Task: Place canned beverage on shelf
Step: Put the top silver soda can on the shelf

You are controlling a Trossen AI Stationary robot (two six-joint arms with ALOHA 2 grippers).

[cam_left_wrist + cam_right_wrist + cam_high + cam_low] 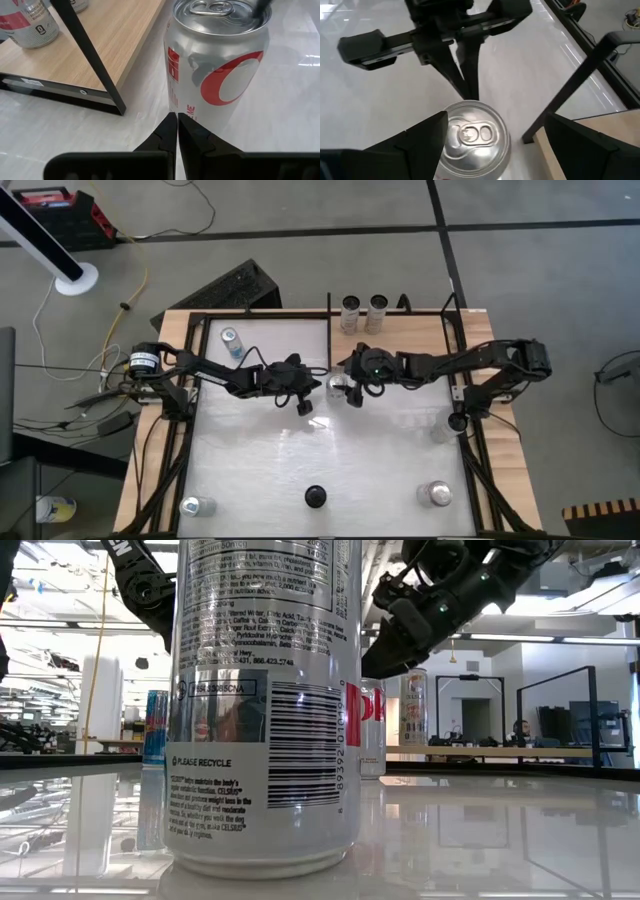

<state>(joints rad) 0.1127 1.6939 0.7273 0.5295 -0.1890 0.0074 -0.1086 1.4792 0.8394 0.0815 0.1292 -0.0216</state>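
Nearest can: silver can (265, 705) fills the low view, standing upright on the white table (480, 840); barcode and small print face the camera. It may be the can (315, 497) at the table's near edge in the high view, but that is hard to confirm.
Drink can: silver with a red and white emblem (216, 65), upright on the table near its middle, just beside the corner of the shelf (117, 40). Its pull-tab top (474, 134) is sealed.
Right gripper: hangs over the drink can (490, 132) with fingers spread wide, one on each side of the can top, not touching it.
Left gripper: hangs above the table (177, 131), just beside the drink can, fingers pressed together with tips pointing at the can's upper part. The high view shows it (303, 402) facing the right gripper (350, 392) across the middle.
Shelf: light-wood panel edged with black rods along the table's far side (420, 330).
On the shelf: two silver cans (363, 313) stand side by side at its far edge; the left wrist view shows one with red lettering (29, 22).
Elsewhere on the table: blue can (232, 340) at the far left, a can (197, 505) at the near left, another can (436, 495) at the near right.
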